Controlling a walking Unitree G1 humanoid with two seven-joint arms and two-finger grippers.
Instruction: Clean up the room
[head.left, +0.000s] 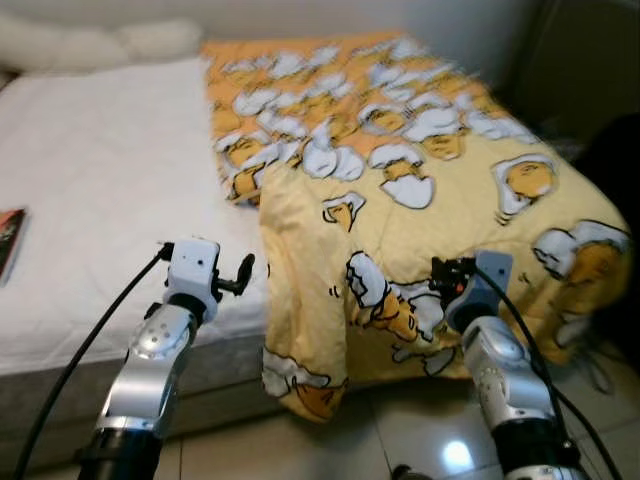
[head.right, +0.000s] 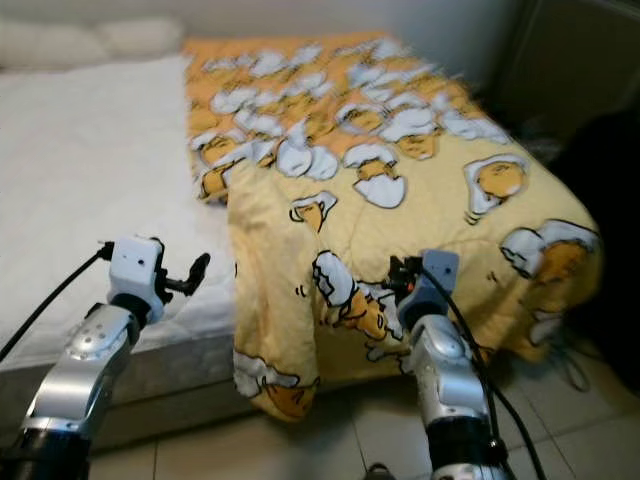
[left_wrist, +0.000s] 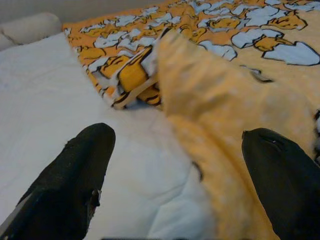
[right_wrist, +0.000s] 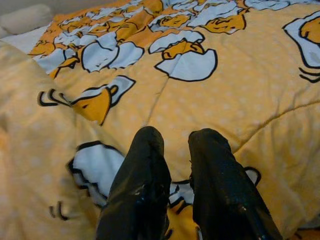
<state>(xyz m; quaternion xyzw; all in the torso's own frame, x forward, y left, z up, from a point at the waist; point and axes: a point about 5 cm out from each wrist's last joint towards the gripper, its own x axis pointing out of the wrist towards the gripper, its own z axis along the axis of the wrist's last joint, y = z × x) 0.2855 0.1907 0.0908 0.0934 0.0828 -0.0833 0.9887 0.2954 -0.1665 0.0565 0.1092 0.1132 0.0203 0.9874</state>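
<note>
The quilt (head.left: 420, 190), yellow with white and orange cartoon prints, covers the right half of the bed (head.left: 100, 200), running from about 12 o'clock down to 4 o'clock in the head views. Its near corner hangs over the bed's front edge toward the tiled floor (head.left: 400, 430), and its left edge is rumpled and folded back on the white sheet.

The right gripper (right_wrist: 175, 145) hovers over the quilt's near part at about 5 o'clock, fingers nearly together with a narrow gap, nothing between them. The left gripper (left_wrist: 175, 150) is at about 7 o'clock by the bed's front edge, fingers wide apart, straddling the line where quilt meets sheet.

A pillow (head.left: 100, 42) lies at 11 o'clock. A dark flat item (head.left: 8, 238) sits at 9 o'clock on the sheet.
</note>
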